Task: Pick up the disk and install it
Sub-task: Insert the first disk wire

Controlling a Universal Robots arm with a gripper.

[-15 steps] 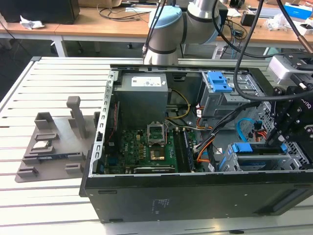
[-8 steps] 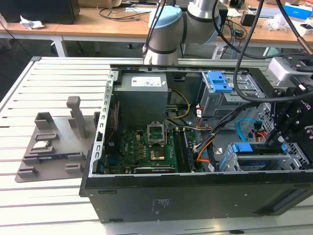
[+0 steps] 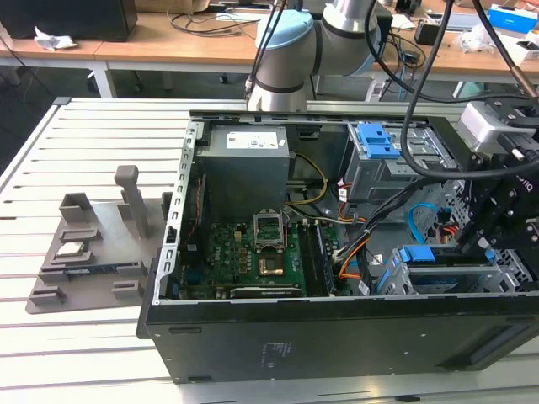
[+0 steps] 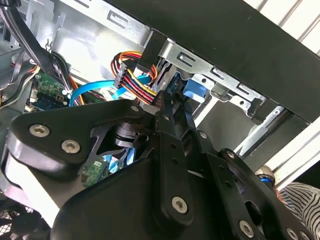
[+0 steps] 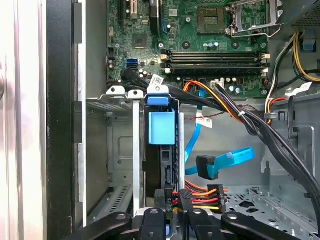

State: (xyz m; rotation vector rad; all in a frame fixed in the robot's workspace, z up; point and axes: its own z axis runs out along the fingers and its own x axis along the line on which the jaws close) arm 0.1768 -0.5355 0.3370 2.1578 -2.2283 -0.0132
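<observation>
Now disk (image 5: 162, 150) at gripper (image 5: 172, 212)

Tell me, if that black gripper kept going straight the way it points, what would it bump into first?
Probably the disk in its blue carrier, standing edge-on in the metal drive cage right ahead of the gripper. Depth is hard to judge; the power connector beside it is also close.

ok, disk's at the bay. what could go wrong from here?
1. The coloured power wires run right beside the tool; they might snag.
2. The loose blue data cable hangs next to the disk and could get pinched.
3. The disk stands between narrow metal bay rails; a slight tilt may jam it.
</observation>
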